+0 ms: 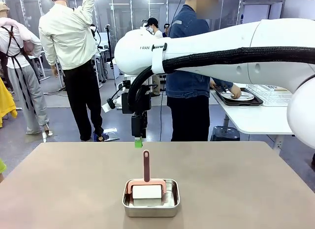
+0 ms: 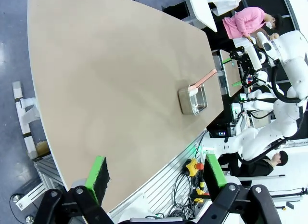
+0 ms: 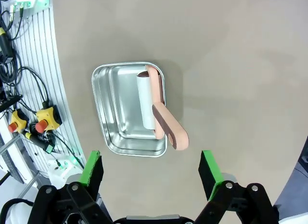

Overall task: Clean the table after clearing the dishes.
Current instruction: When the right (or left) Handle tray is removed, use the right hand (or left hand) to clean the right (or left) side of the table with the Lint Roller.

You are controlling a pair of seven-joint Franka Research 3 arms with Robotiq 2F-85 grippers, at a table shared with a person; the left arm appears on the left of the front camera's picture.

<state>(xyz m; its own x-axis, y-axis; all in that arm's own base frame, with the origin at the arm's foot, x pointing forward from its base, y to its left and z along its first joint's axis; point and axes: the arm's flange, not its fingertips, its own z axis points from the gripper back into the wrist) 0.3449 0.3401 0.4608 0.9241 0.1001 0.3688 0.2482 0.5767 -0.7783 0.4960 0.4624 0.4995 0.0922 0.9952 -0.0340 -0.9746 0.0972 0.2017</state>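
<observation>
Two open, empty claws, the left gripper [image 2: 156,173] and the right gripper [image 3: 150,167], hang over the wide taupe table [image 1: 59,179], bare of dishes (a white plate [image 1: 242,96] on a dark tray [image 1: 256,102] sits on the white side table [image 1: 251,118]), the pink-handled roller [image 3: 168,125] untouched in its steel pan [image 3: 115,108].

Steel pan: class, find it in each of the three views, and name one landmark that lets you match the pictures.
Front view: pan low in the middle, by the near edge of the table.
Left wrist view: pan right of centre, near the table's edge.
Right wrist view: pan left of centre.
Shared landmark: the pink-handled roller resting in the pan.
</observation>
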